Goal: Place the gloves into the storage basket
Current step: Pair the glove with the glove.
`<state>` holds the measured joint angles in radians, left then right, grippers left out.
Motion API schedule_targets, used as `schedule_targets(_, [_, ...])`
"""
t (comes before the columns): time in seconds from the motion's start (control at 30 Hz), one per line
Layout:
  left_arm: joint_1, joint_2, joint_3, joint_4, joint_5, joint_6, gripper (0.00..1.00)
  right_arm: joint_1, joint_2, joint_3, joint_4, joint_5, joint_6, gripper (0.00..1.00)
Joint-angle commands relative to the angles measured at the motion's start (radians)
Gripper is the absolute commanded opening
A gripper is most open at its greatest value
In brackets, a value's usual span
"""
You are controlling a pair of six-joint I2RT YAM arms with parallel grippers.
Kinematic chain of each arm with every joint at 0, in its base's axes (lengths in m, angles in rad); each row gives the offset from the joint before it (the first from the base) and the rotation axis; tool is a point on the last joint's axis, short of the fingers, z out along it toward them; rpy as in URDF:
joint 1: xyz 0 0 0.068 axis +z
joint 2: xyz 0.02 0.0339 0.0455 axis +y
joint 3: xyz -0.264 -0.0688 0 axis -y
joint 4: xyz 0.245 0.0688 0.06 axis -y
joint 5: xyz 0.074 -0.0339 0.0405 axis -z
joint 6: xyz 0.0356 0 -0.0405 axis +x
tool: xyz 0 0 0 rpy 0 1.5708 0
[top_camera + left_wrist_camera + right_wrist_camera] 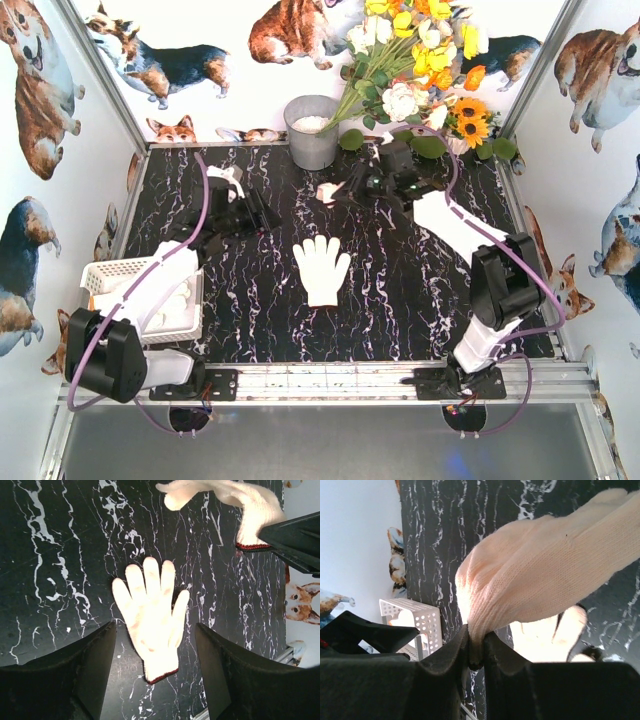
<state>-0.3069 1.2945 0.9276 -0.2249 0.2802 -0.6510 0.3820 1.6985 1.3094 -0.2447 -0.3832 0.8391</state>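
Grey bucket [312,140] beside flowers [415,60]

One glove [323,270] lay flat in the middle of the desk [250,310], and a second glove [328,192] hung behind it, pinched between the right fingers [445,675]. The storage basket [112,272] stood at the left edge of the desk with more gloves [180,305] inside it. The bucket [312,135] stood at the back, the flowers [420,60] just to its right.
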Motion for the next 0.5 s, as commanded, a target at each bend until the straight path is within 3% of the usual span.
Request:
schedule_targets(0.0, [0.039,-0.041,-0.006,-0.015,0.032,0.035,0.59,0.046,0.026,0.063,0.067,0.024,-0.02,0.0])
schedule_targets(0.23, [0.049,-0.057,-0.056,-0.017,0.051,0.037,0.6,0.11,0.107,-0.044,0.141,-0.023,0.025,0.0])
schedule_targets(0.47, [0.049,-0.082,-0.131,0.03,0.072,0.0,0.6,0.143,0.085,-0.133,0.157,-0.033,0.055,0.0])
